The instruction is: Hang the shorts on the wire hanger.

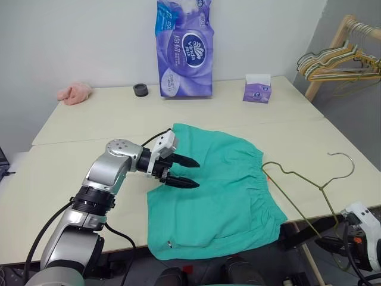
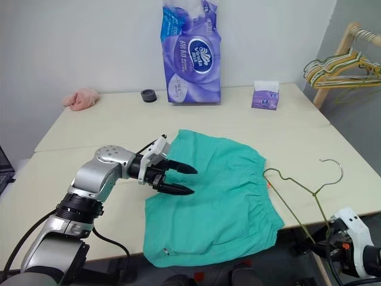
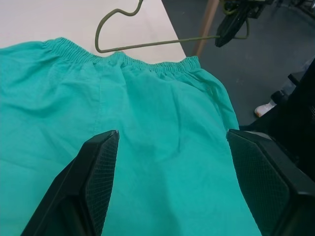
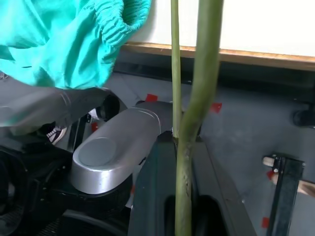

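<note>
The teal-green shorts [image 1: 226,190] lie flat on the table [image 1: 89,125], their gathered waistband to the right and their lower hem hanging over the front edge. My left gripper [image 1: 196,173] hovers open well above their left part, its fingers pointing right. In the left wrist view the fabric shows between the two spread fingers [image 3: 101,167]. The wire hanger [image 1: 322,188] lies to the right of the waistband with its hook toward the far right, and its frame runs off the front edge. Below that edge my right gripper [image 1: 331,244] is shut on the hanger's wire [image 4: 197,98].
A purple tissue pack [image 1: 184,47], a small tissue box [image 1: 257,89], a black round piece [image 1: 141,90] and a pink cloth lump [image 1: 74,93] stand along the table's back. A wooden rack with several hangers [image 1: 342,59] is at the far right.
</note>
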